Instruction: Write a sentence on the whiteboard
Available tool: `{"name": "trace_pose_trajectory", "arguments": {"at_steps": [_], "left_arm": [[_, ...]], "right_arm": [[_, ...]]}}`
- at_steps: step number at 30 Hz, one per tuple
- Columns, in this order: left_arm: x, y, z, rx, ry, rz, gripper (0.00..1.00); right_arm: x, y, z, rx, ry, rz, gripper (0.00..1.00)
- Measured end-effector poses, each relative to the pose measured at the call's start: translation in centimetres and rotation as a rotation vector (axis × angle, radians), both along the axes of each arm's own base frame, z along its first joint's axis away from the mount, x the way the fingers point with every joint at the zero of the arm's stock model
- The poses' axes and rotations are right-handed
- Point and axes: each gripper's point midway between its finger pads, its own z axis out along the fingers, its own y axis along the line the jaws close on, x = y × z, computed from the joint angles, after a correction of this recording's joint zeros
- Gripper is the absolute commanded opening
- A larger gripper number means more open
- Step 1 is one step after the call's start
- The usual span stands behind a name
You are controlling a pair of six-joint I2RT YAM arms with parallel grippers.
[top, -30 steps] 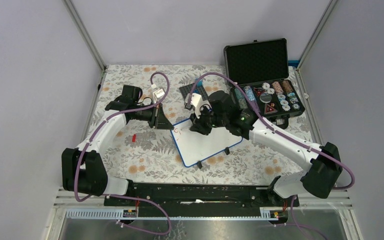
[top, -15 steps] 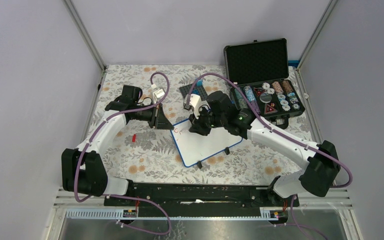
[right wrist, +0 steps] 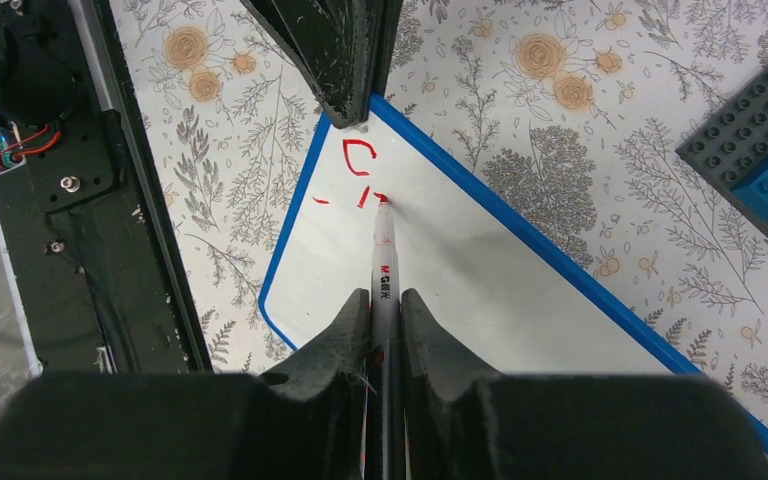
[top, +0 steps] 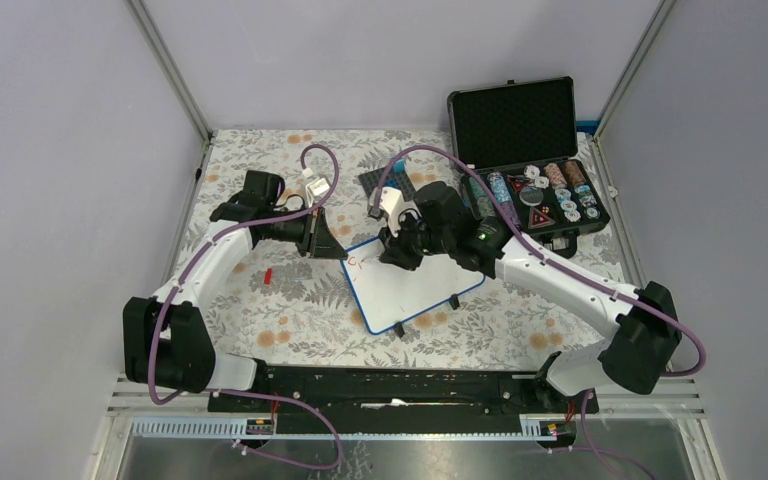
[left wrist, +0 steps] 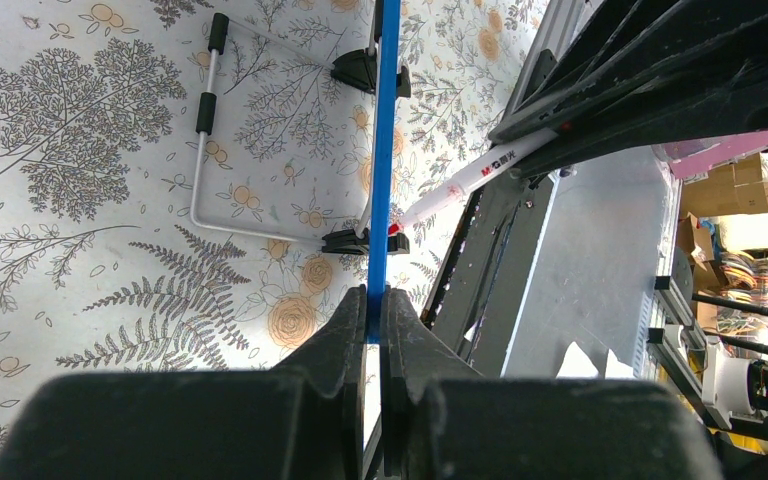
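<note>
Left gripper (left wrist: 373, 300) tight on whiteboard (right wrist: 480, 270) rim; right gripper (right wrist: 385, 300) tight around marker (right wrist: 384, 255), tip on board.

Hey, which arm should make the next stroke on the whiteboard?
Right. The right claw grips the marker, tip at the red strokes on the whiteboard; the left claw is clamped on the board's blue rim.

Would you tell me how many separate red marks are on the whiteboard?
3: a C-shaped curve by the corner, a slanted stroke beside the pen tip, and a small dash near the whiteboard rim. The pen may hide more.
</note>
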Motion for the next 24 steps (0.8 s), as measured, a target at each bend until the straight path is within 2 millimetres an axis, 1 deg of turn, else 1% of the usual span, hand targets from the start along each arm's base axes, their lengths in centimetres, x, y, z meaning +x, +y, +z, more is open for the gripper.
{"name": "trace_pose_trajectory", "arguments": {"at_steps": [7,12,18,24], "left_arm": [[0.0,0.0,0.0,0.000,0.001,0.000,0.00],[0.0,0.0,0.0,0.000,0.001,0.000,0.00],[0.0,0.0,0.0,0.000,0.000,0.000,0.00],[0.0,0.0,0.0,-0.001,0.001,0.000,0.00]], "right_arm": [[0.5,-0.7,0.5,0.001,-0.027,-0.023,0.00],[0.6,-0.8,0.6,-0.001,-0.030,-0.024,0.00],[-0.3,-0.7,0.7,0.012,-0.007,0.013,0.00],[-0.6,-0.5,0.9,0.023,0.001,0.031,0.00]]}}
